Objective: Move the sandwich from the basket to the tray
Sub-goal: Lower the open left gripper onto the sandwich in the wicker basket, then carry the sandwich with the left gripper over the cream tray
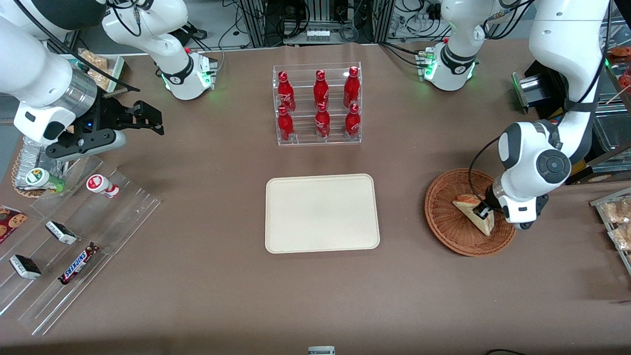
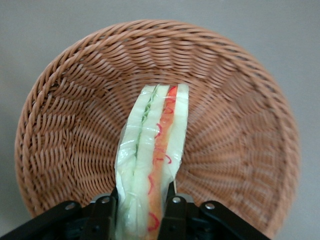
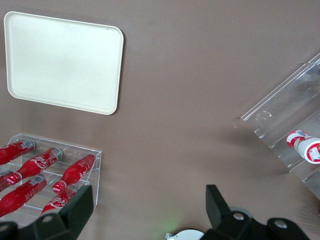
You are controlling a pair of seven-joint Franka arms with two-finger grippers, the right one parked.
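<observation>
Brown table (image 1: 222, 276): jaws (image 2: 142, 210) clamp sandwich (image 2: 152, 160) in basket (image 2: 75, 115).

Front view: high, facing both arms, looks down over whole table (image 1: 207, 296). Left wrist view: close, looks down past gripper (image 2: 142, 207) into basket (image 2: 75, 100). Right wrist view: higher, looks down on tray (image 3: 65, 62), bottle rack (image 3: 75, 165); both also in front view.

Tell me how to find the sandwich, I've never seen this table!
Find the big cream tray in the middle of the brown table, then look toward the working arm's end for a round wicker basket. The sandwich sits in it, pinched by the gripper: a white bread triangle with red and green filling, the only food there.
</observation>
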